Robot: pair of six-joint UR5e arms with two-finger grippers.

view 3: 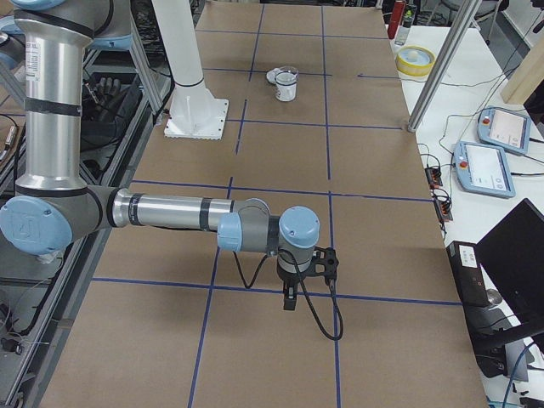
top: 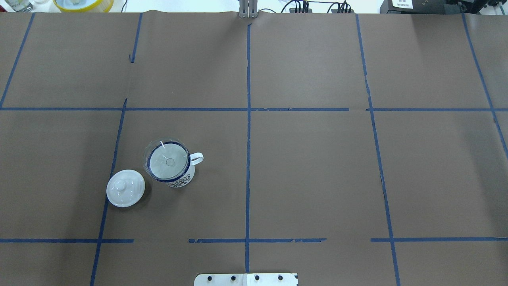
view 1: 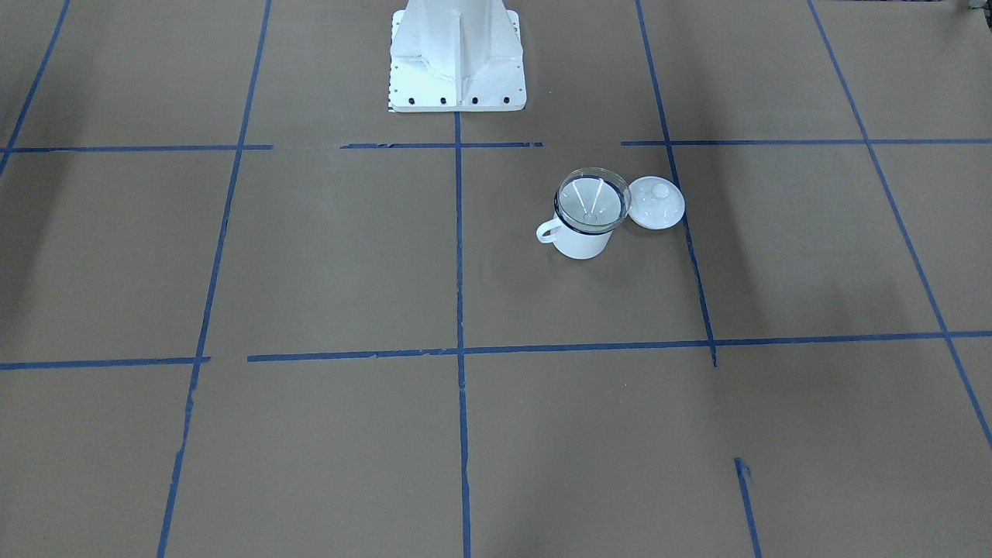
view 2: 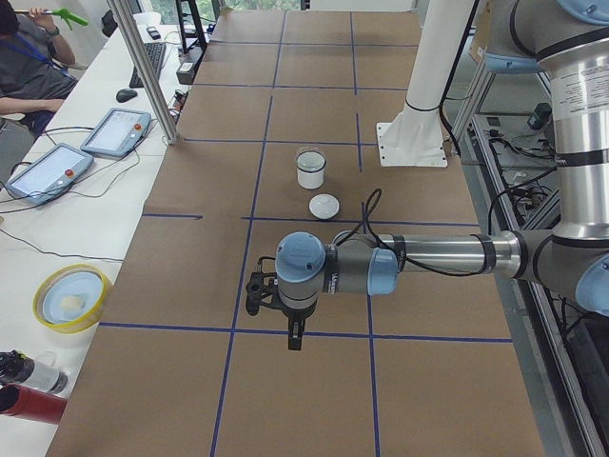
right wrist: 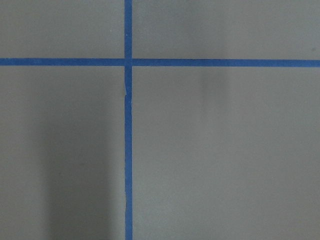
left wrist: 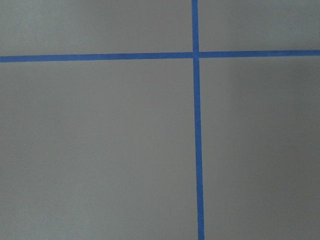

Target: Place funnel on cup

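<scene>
The clear funnel (view 1: 593,198) sits upright in the mouth of the white blue-rimmed cup (view 1: 583,242), on the robot's left half of the table. In the overhead view the funnel (top: 166,159) covers the cup (top: 180,180), whose handle points toward the table's centre. Both arms are pulled back far from it. The left gripper (view 2: 295,338) shows only in the exterior left view and the right gripper (view 3: 290,299) only in the exterior right view, both pointing down above the paper; I cannot tell whether they are open or shut. Both wrist views show only brown paper and blue tape.
A round white knobbed lid (top: 126,188) lies on the table just beside the cup. The robot's white base (view 1: 457,62) stands at the table's near-robot edge. A yellow bowl (view 2: 69,297), tablets (view 2: 48,171) and a metal pole (view 2: 147,71) are along the operators' side.
</scene>
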